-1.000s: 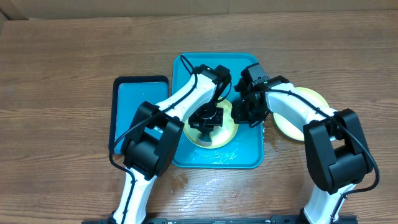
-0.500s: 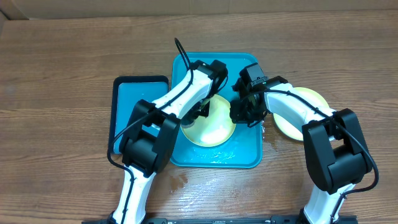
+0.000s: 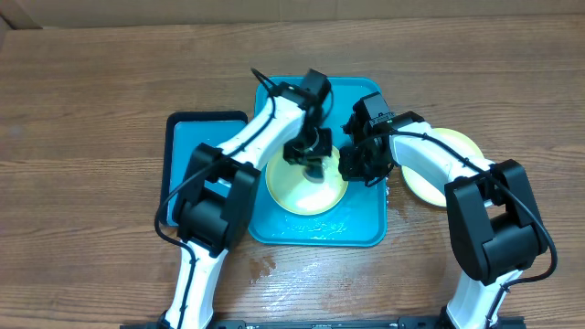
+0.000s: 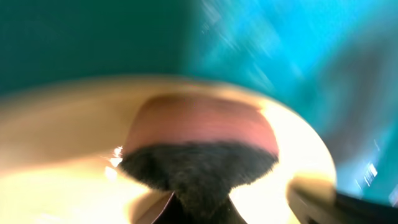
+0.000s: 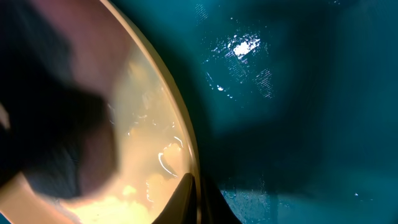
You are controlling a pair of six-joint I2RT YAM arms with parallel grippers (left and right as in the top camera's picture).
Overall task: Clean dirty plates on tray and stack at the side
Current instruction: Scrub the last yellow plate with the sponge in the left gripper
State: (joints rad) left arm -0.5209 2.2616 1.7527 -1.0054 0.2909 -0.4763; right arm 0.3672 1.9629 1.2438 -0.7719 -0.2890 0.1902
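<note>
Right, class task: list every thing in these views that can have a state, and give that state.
yellow-green plate: flat in the tray, looks wet, rim clamped.
teal tray: wet sheen, holding that plate.
left claw: shut on a sponge, down on the plate.
sponge: held, blurred.
right claw: shut on the plate's rim.
side plate: on the table, outside the tray.
blue tray: flat on the table.

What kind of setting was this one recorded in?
Probably a robotics lab bench rather than a real kitchen: two robot arms work at a wooden table over a yellow-green plate on a teal tray, with no sink in view.
</note>
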